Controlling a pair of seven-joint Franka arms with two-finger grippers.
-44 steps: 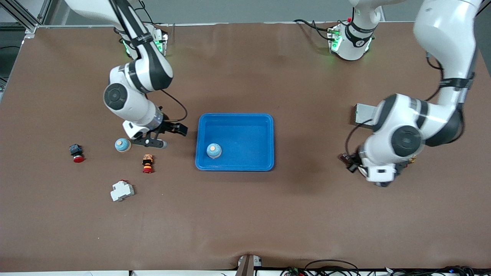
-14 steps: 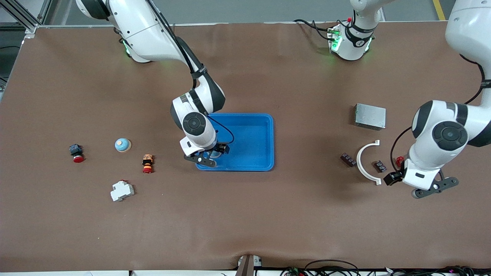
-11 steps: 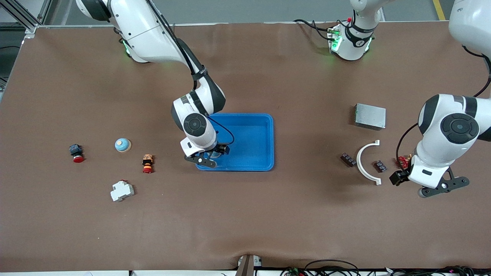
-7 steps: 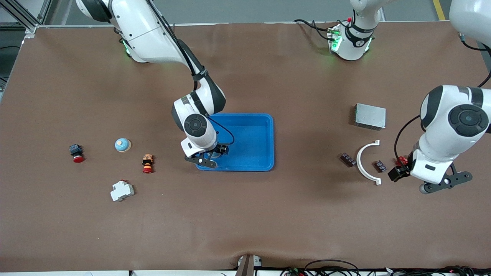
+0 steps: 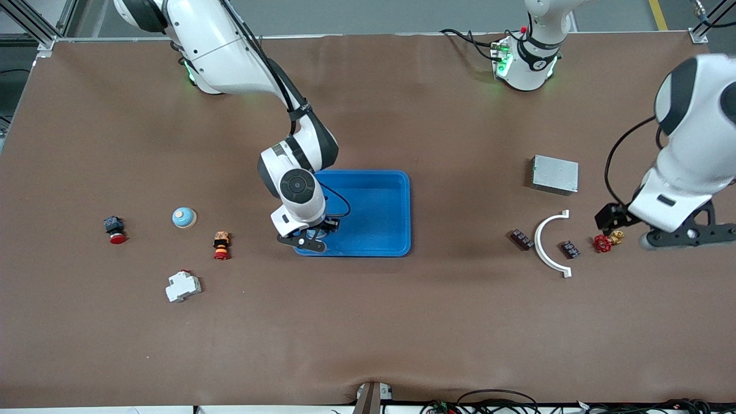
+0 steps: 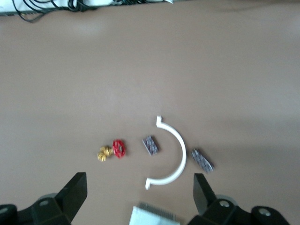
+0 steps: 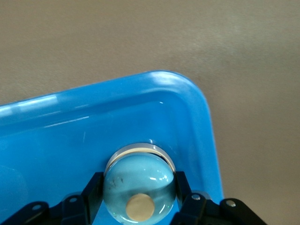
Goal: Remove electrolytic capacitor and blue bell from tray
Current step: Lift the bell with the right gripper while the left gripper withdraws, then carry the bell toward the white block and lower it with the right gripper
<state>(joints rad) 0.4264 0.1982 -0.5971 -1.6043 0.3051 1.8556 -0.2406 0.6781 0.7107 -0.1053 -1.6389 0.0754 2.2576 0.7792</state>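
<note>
bell (image 7: pixel 139 187) partly hidden, front view

I'm driving a robotics lab bench: brown-covered table (image 5: pixel 402 322), aluminium framing (image 5: pixel 34 23) at one corner, bundled cables (image 5: pixel 494 402) along the near edge, scattered industrial parts like a breaker (image 5: pixel 183 286).

brown table (image 5: pixel 402 322), blue tray (image 5: pixel 402 195), small parts

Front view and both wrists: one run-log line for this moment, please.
right gripper: around blue bell in blue tray | left gripper: open, over white arc, empty | second bell: on table
</note>
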